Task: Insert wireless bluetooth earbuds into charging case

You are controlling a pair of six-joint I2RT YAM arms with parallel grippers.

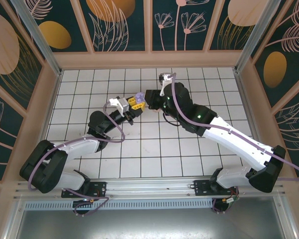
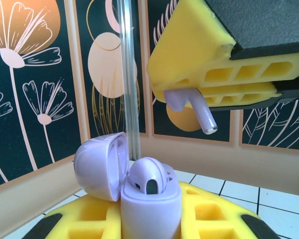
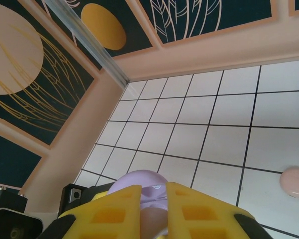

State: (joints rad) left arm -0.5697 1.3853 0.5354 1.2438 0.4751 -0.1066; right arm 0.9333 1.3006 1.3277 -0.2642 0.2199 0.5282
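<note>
From the top camera I see both arms reaching in over the white tiled desk (image 1: 154,149) and meeting near its middle. The left gripper (image 1: 134,103) and the right gripper (image 1: 147,101) are almost tip to tip, well above the tiles. A lilac charging case (image 1: 139,96) sits at the left gripper's yellow fingers, though I can't make out any bud at this size. On the left wrist camera, the left gripper (image 2: 149,226) is clamped on the charging case (image 2: 150,209), one yellow finger on each side of its body. The case stands upright with its lid (image 2: 100,167) swung open to the left. A seated earbud (image 2: 148,179) already fills one well, its rounded head poking up. Above and to the right, the right gripper (image 2: 172,89) is pinched on a lilac earbud (image 2: 192,107). Its head is tucked under the yellow fingertips and its stem slants down and right. That bud is clear of the case, not touching it. On the right wrist camera, the right gripper (image 3: 154,214) has its fingers nearly together at the bottom edge. A lilac dome shows just past them, and I can't tell whether it is bud or case. A pale pink object (image 3: 294,181) lies on the tiles at the right edge, well apart from the grippers.
</note>
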